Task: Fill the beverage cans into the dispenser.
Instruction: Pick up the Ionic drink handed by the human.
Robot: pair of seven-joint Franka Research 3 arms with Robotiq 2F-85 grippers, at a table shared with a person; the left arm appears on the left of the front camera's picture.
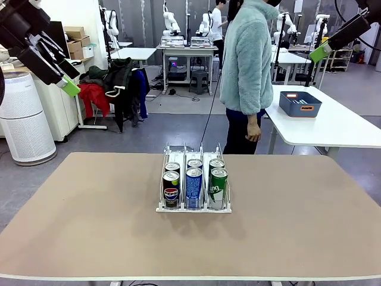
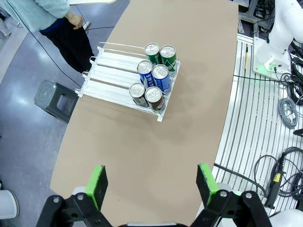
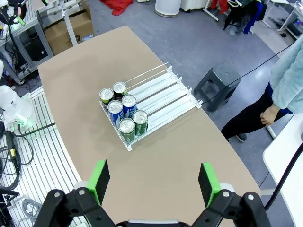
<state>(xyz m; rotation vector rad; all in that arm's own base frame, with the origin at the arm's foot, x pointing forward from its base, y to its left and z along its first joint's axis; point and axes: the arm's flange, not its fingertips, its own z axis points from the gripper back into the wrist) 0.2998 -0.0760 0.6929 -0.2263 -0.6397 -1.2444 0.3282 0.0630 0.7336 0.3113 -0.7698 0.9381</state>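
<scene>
The dispenser [image 1: 193,156] stands at the table's middle, its front lip toward the robot's side. Several beverage cans stand upright at its front, two per lane: black Pepsi cans [image 1: 171,189] on the left, blue cans [image 1: 194,187] in the middle, green cans [image 1: 218,187] on the right. The rear halves of the lanes [image 2: 111,71] [image 3: 165,90] hold nothing. My left gripper [image 1: 67,81] hangs high at the upper left, and its jaws [image 2: 151,183] stand open and hold nothing. High at the upper right, my right gripper [image 1: 321,52] [image 3: 154,182] is likewise open and holds nothing.
A person in a pale fleece jacket stands beyond the table's far edge, one hand [image 1: 254,128] hanging down. A grey stool [image 2: 54,98] sits on the floor there. A white table with a dark blue bin [image 1: 300,103] stands at the back right.
</scene>
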